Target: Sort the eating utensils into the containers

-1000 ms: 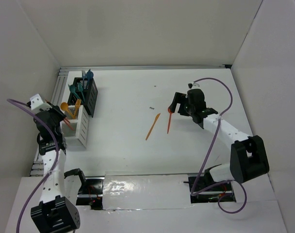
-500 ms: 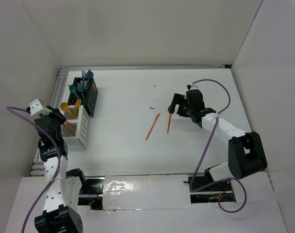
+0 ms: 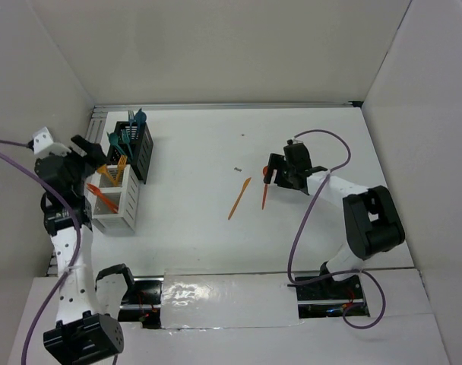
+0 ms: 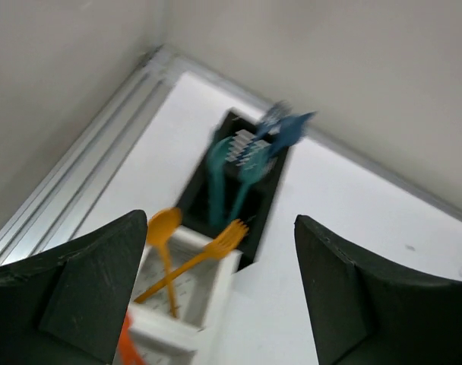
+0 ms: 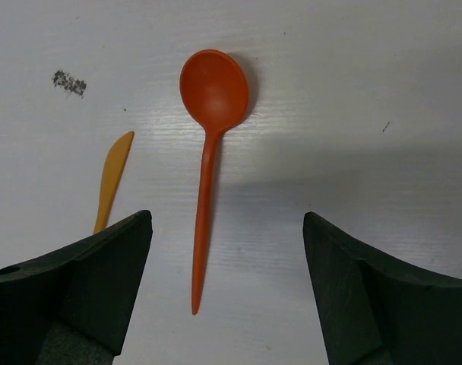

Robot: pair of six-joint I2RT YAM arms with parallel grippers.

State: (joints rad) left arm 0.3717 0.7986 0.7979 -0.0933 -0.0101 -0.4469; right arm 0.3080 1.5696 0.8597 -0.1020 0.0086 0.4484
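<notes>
The eating utensils (image 3: 239, 198) are seen in two groups. A red-orange plastic spoon (image 5: 207, 190) is laid flat on the white table (image 5: 383, 91), in the gap between the two black fingers (image 5: 79, 289) of the right gripper (image 5: 223, 296). Its bowl is turned away from the fingertips and its handle tip reaches back between them. It is touched by neither finger. The fingers are spread wide and nothing is gripped. A slim orange plastic knife (image 5: 112, 179) is laid just beside the spoon, outside the gap, with its near end hidden behind the finger on the left of the wrist view. A dark speck (image 5: 69, 81) is seen further ahead of that finger.

The fingers (image 4: 352, 289) of the left gripper (image 4: 216, 304) are likewise held wide apart and empty. Ahead of them a black perforated mesh bin (image 4: 273, 190) is filled with upright teal-blue plastic utensils (image 4: 246, 160). Nearer the fingertips, a white rectangular container (image 4: 216, 293) holds an orange plastic fork (image 4: 208, 251) and an orange plastic spoon (image 4: 164, 228), crossed and leaning. A red-orange utensil (image 4: 124, 344) is glimpsed close against the inner edge of the finger on the left of that view, at the container's near corner. Its kind cannot be told, nor whether it is resting there. A metal rail frame (image 4: 87, 167) runs beyond that finger.
</notes>
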